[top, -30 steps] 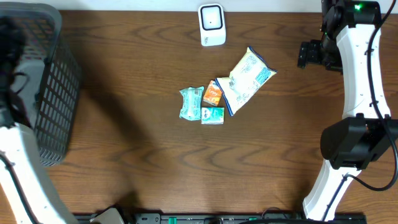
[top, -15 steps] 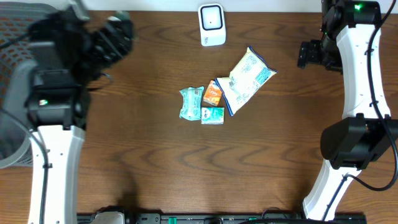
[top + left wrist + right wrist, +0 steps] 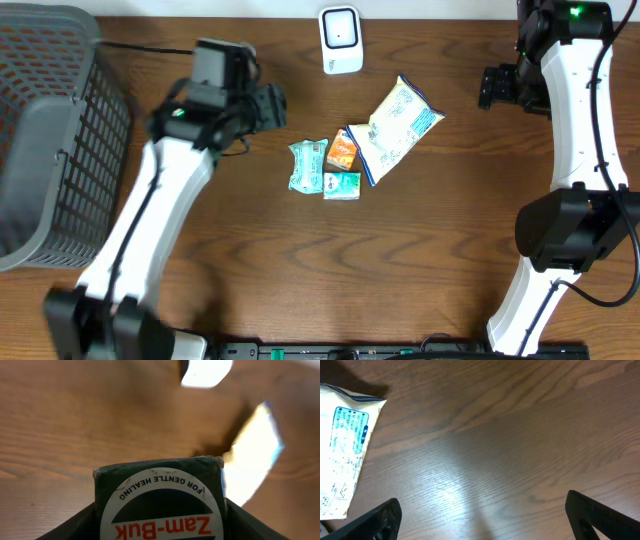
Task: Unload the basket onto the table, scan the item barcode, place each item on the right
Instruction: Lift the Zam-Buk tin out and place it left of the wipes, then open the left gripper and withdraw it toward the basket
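green zam-buk box (image 3: 160, 500) sits clamped in the half-open left jaws, near but short of the white scanner (image 3: 340, 40). pickup looks done, the scan not yet; right jaws gape wide, empty, over the tabletop (image 3: 510, 435)

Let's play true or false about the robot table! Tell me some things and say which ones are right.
1. The left fingers hold a Zam-Buk box. True.
2. The right fingers hold the white packet. False: they are open and empty, and the packet lies on the table.
3. The basket is on the left arm's side. True.
4. The scanner lies inside the basket. False: it is on the table at the far edge.
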Robot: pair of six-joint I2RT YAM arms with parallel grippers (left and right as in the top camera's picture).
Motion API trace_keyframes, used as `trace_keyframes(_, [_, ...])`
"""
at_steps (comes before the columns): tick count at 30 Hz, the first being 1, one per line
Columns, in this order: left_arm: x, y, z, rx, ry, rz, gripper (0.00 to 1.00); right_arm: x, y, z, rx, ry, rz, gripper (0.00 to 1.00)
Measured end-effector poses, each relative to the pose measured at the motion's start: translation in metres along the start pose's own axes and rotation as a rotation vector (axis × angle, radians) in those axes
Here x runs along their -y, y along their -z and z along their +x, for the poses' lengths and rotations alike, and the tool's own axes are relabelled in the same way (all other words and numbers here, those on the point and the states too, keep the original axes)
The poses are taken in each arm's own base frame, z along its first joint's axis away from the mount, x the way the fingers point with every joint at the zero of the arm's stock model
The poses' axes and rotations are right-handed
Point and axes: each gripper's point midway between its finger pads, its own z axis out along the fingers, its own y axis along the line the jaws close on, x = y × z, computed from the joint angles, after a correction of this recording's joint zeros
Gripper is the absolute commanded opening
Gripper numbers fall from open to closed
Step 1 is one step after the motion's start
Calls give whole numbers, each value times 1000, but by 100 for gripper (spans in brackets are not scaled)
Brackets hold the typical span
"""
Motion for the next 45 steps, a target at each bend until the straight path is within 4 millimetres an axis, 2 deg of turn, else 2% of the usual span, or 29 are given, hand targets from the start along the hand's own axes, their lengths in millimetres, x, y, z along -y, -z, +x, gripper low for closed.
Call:
trace_keyframes(5, [-18,-58,25,-127,-9,-68,68,0,0,0,0,0,0,99])
trace_keyframes(7, [-24,-75,30,-150,-15,-84,68,0,0,0,0,0,0,99])
trace_keyframes(8, [-27,-87,32,-159,-24,-90,72,0,0,0,0,0,0,99])
trace_keyframes(12, [-35,-116,39,-182,-36,-102,73,0,0,0,0,0,0,99])
trace_keyframes(15, [-39,-129,45,-200,-35,-109,73,0,0,0,0,0,0,99])
trace_keyframes(16, [-40,-131,47,-205,-36,-111,77,0,0,0,0,0,0,99])
trace_keyframes(18, [-42,-134,50,-216,-42,-114,78,0,0,0,0,0,0,99])
trace_keyframes(25, [-42,-134,50,-216,-47,-114,78,0,0,0,0,0,0,99])
trace_keyframes(28, [-38,-124,42,-191,-50,-104,78,0,0,0,0,0,0,99])
trace_keyframes(30, [-31,-110,31,-152,-57,-90,87,0,0,0,0,0,0,99])
trace_keyframes(34, [-16,-56,5,-49,-67,-54,98,0,0,0,0,0,0,99])
trace_keyframes(37, [-13,-6,-3,4,-57,-45,100,0,0,0,0,0,0,99])
trace_keyframes(40, [-28,33,3,8,-32,-91,100,0,0,0,0,0,0,99])
trace_keyframes(45, [-74,81,22,-16,40,-247,100,0,0,0,0,0,0,99])
